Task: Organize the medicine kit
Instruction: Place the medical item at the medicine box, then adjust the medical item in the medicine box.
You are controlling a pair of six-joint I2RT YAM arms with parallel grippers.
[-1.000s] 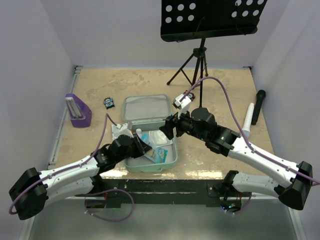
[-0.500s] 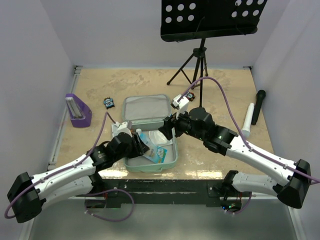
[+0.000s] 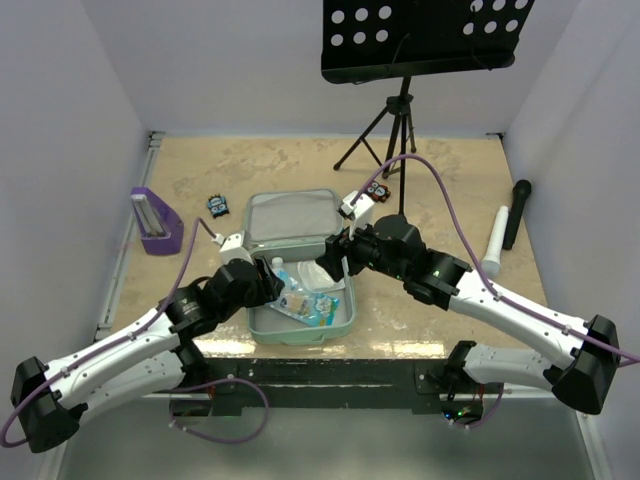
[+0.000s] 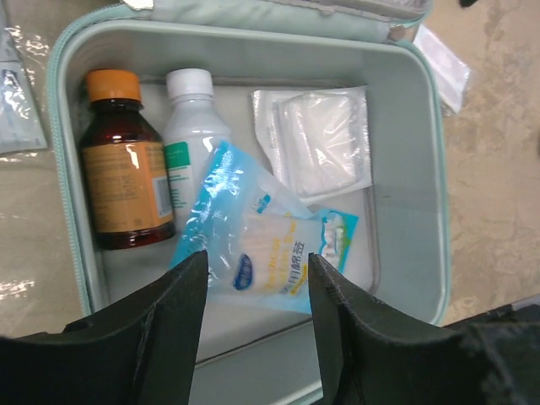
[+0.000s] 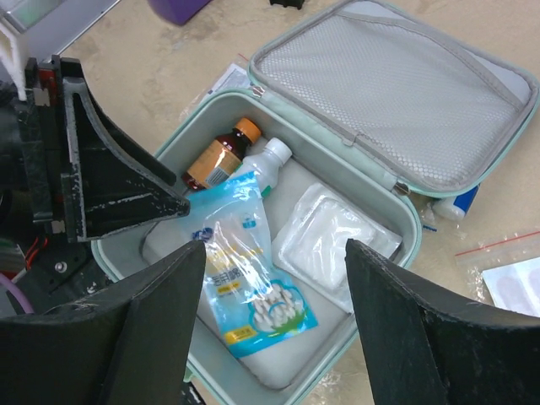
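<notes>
The medicine kit (image 3: 351, 312) is a mint-green case lying open, its mesh-lined lid (image 5: 396, 93) folded back. Inside lie a brown bottle with an orange cap (image 4: 126, 169), a white bottle (image 4: 192, 114), a clear gauze packet (image 4: 316, 143) and a blue cotton-swab bag (image 4: 261, 245). The bag rests partly on the white bottle. My left gripper (image 4: 257, 263) hangs open above the bag with nothing between its fingers. Over the case's right half, my right gripper (image 5: 277, 253) is open and empty, above the bag (image 5: 253, 278) and the gauze (image 5: 333, 240).
A purple stand (image 3: 157, 220) and a small black item (image 3: 217, 206) sit at the left. A tripod music stand (image 3: 395, 130) stands behind. A black microphone (image 3: 518, 212) and white tube (image 3: 494, 245) lie at the right. Clear packets (image 5: 515, 287) lie outside the case.
My left gripper opened and let go of the blue bag, which now lies in the case, then drew up and back a little. The right gripper barely moved.
</notes>
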